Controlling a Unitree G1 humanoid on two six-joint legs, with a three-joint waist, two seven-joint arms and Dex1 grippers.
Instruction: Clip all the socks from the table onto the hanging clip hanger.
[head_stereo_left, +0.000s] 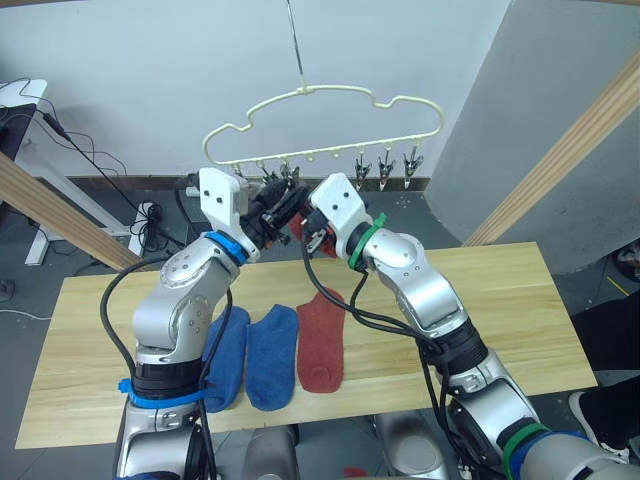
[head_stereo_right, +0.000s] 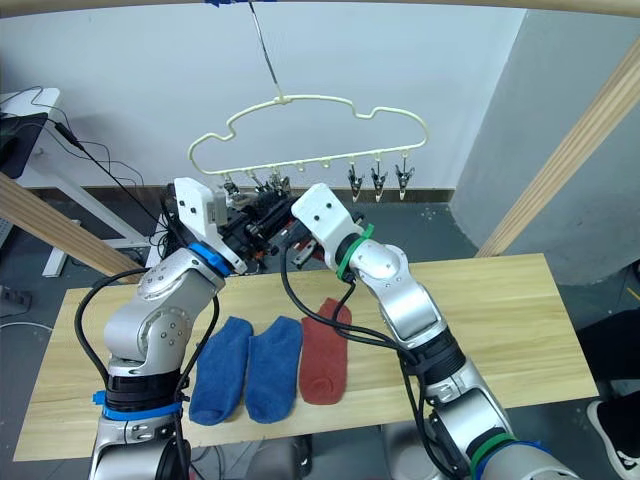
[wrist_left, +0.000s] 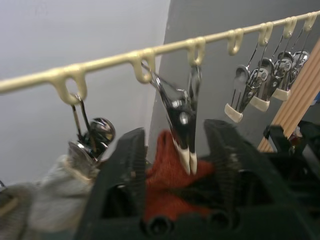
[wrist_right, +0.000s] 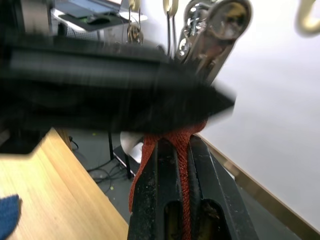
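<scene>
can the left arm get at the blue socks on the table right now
Probably not straight away. The left gripper is raised at the clip hanger, its fingers either side of a clip over the red sock. The blue socks lie uncovered on the table.

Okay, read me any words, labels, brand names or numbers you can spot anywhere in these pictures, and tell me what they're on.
None: no readable text stands on the clip hanger, the socks, the table or either gripper, left or right.
</scene>
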